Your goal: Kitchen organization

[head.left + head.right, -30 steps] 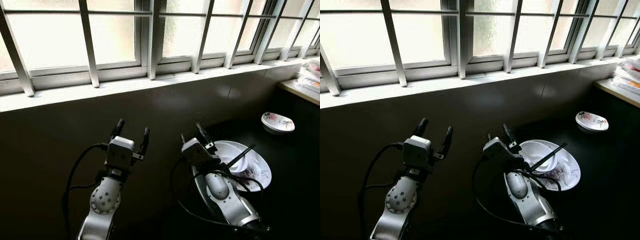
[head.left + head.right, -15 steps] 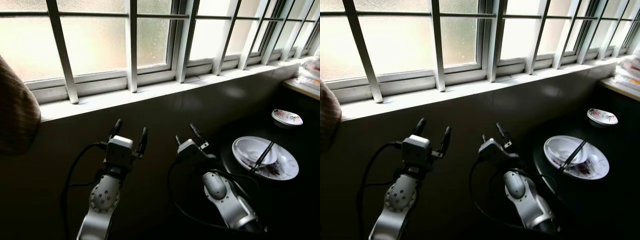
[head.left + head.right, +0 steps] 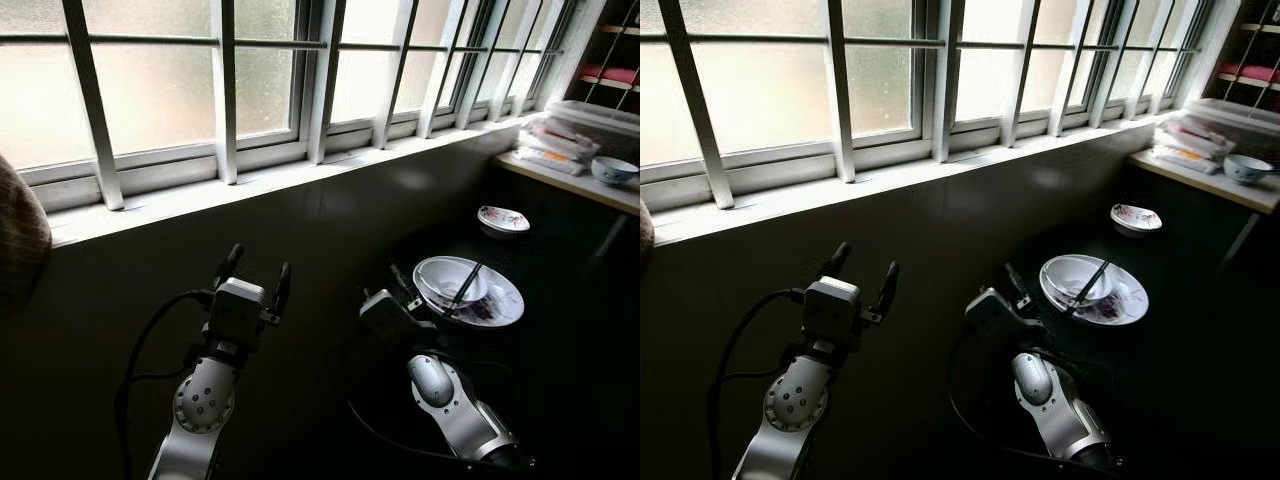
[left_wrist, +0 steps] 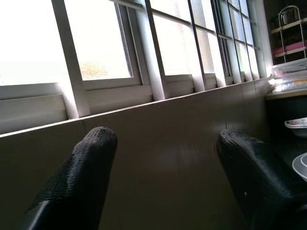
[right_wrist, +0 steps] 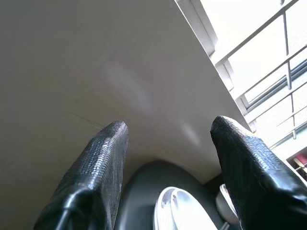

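Nearest the camera, the two silver arms rise from below, each ending in a tool of two long black fingers. The left tool (image 3: 252, 270) is held up in front of the dark wall, its fingers spread apart with nothing between them; the left wrist view shows the same gap, with the wall and window beyond it. The right tool (image 3: 398, 283) sits lower and to the right, over the near edge of the round black table (image 3: 560, 350), its fingers also spread and empty, pointing toward the dark wall. Just past it on the table lies a wide white plate with a dark floral pattern (image 3: 495, 306), carrying a white bowl (image 3: 447, 277) on its left part, and a pair of dark chopsticks (image 3: 465, 285) leans across the bowl and plate. Farther back on the table, apart from the plate, rests a small white patterned dish (image 3: 503, 218). Beyond that, at the right, a light wooden shelf (image 3: 560, 180) holds a stack of packets (image 3: 555, 140) and a small blue-and-white bowl (image 3: 612, 170). Behind everything runs the white barred frosted window (image 3: 260, 90) above its pale sill.
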### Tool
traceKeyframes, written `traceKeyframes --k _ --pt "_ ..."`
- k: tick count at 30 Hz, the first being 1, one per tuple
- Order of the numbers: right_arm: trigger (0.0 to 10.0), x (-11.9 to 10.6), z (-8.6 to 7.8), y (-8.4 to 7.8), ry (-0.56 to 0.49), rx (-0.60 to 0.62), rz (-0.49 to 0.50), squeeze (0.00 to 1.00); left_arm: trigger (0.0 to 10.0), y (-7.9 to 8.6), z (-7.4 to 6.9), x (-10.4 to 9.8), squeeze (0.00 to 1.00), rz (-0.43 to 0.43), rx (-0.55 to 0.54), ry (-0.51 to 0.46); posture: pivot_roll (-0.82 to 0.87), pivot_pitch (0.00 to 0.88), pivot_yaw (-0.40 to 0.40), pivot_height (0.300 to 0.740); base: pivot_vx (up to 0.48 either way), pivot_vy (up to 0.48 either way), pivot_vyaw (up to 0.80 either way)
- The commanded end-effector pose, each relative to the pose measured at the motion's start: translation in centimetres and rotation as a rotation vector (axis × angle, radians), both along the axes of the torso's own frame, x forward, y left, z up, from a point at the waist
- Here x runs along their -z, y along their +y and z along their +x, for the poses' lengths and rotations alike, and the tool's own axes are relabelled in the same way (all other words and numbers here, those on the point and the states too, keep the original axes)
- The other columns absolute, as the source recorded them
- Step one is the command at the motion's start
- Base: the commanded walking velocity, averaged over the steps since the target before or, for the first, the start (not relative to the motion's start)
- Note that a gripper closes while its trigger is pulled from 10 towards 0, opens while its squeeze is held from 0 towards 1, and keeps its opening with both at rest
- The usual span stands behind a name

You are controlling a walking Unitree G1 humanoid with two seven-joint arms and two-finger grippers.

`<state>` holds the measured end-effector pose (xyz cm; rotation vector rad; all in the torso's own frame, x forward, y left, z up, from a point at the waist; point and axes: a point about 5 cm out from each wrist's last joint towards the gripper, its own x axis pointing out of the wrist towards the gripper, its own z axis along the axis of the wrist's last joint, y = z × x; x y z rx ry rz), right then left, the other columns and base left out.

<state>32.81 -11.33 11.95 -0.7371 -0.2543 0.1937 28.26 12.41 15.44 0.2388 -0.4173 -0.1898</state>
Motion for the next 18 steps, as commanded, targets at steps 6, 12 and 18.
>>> traceKeyframes --k 6,12,18 --pt "10.0 0.0 0.0 0.1 0.001 -0.010 -0.015 0.00 10.0 -0.5 -0.1 0.0 0.00 -0.013 0.022 0.000 0.06 0.000 -0.062 0.740 0.000 -0.320 0.00" --pt "10.0 0.6 0.0 0.1 0.042 -0.032 -0.032 0.00 10.0 -0.6 -0.1 0.1 0.00 -0.009 0.022 0.008 0.06 0.000 -0.063 0.740 0.000 0.000 0.00" --pt "10.0 1.4 0.2 -0.3 0.104 -0.056 -0.058 0.00 10.0 -0.7 0.0 0.4 0.00 -0.004 0.024 0.019 0.06 0.000 -0.062 0.740 0.000 0.000 0.00"
